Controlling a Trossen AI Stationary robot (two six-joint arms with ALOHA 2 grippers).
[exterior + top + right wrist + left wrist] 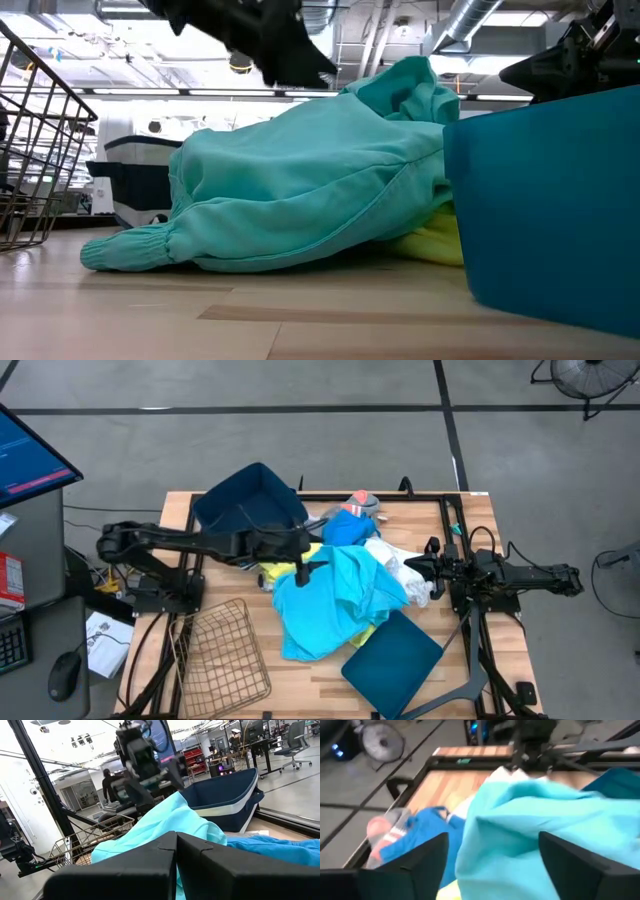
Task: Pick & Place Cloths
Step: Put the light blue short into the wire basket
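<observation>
A large turquoise garment [335,600] lies heaped at the table's middle, over a yellow cloth [275,572] whose edge also shows under it in the low view [435,245]. White cloths [400,570] lie at its right, with a blue cloth [345,527] and an orange-banded grey sock [362,500] toward the far edge. My left gripper [492,870] is open just above the garment's far-left part [305,560], one finger on either side of a raised fold. My right gripper [176,845] is shut, level beside the white cloths [422,567]. I can make out a striped sock.
A dark blue bin [250,500] stands at the far left of the pile. A teal bin [395,655] lies at the near right, filling the low view's right side [550,220]. A wire mesh basket [225,655] sits at the near left. A person stands in the room beyond.
</observation>
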